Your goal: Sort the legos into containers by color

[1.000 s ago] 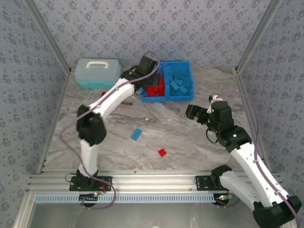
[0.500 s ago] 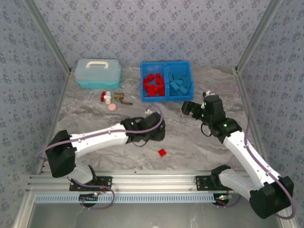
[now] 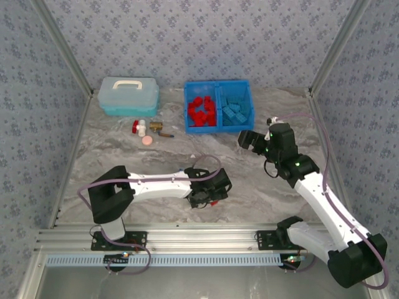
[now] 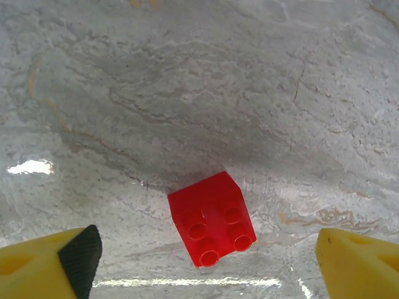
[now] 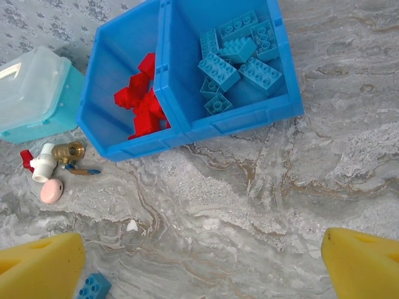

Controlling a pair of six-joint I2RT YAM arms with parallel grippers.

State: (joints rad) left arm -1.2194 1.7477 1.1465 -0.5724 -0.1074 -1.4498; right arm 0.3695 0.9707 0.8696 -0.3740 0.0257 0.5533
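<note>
We count one red lego (image 4: 212,218) loose on the tabletop (image 4: 187,93), studs up, lying untouched between the spread fingers of the left pincer (image 4: 209,274). One blue lego (image 5: 93,288) also lies loose, well apart from the bin (image 5: 187,128). Its two compartments hold red bricks (image 5: 140,103) on the left and blue bricks (image 5: 240,59) on the right, piles too tangled to count, and the right pincer (image 5: 199,261) hangs wide apart and empty.

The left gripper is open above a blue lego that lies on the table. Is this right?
Only the colour is wrong: the lego under the open left gripper is red, not blue; the left wrist view shows it.
</note>
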